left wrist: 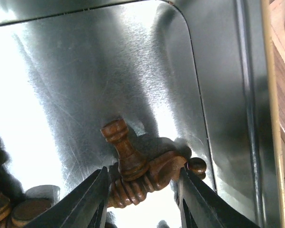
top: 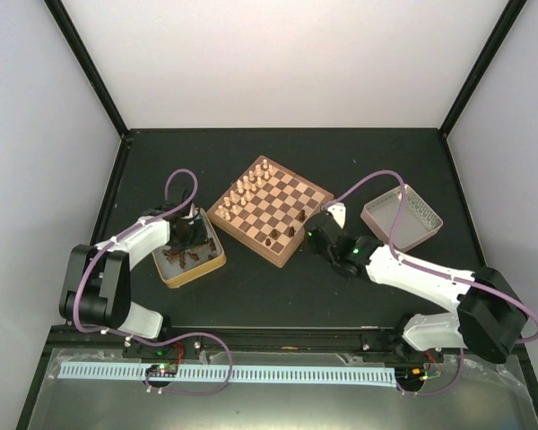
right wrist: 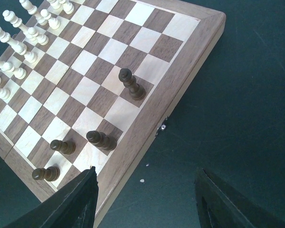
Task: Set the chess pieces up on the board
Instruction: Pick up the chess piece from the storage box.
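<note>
The board (top: 271, 211) lies in the middle of the table. A few dark chess pieces (top: 290, 231) stand along its near right edge; the right wrist view shows them too (right wrist: 132, 85). More dark pieces lie in the left metal tray (top: 208, 262). My left gripper (top: 186, 235) is down in that tray, open. Its fingers (left wrist: 92, 202) straddle a dark rook (left wrist: 123, 151) resting on a lying dark piece (left wrist: 159, 176). My right gripper (top: 319, 227) is open and empty above the table beside the board's rim (right wrist: 147, 121).
Cream pieces (top: 247, 186) fill the board's far left rows and also show in the right wrist view (right wrist: 19, 45). An empty metal tray (top: 402, 218) sits to the right of the board. The left tray's wall (left wrist: 247, 95) runs close beside the board's rim (left wrist: 282, 61).
</note>
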`<control>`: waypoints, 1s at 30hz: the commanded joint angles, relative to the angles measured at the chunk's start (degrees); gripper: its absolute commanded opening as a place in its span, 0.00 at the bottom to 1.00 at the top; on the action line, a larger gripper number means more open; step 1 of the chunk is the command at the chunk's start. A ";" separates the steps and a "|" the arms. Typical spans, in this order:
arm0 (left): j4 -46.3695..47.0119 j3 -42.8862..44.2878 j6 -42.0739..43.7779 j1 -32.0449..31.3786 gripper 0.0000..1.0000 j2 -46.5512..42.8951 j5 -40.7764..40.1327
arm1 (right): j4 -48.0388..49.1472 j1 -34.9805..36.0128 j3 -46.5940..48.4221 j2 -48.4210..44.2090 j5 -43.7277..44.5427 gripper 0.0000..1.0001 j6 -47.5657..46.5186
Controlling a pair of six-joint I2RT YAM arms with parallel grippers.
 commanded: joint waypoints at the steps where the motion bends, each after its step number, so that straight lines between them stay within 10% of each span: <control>1: -2.08 -0.22 1.73 -0.33 0.43 -1.06 -0.15 | 0.78 -0.30 1.74 0.59 0.50 0.56 -0.09; 22: -0.62 2.48 1.28 -0.77 0.20 3.81 -4.94 | 0.60 -0.33 2.59 1.61 0.34 0.56 -0.47; 30: -0.72 2.49 1.43 -0.77 0.33 3.76 -3.06 | 0.47 -0.36 2.53 1.52 0.42 0.56 -0.39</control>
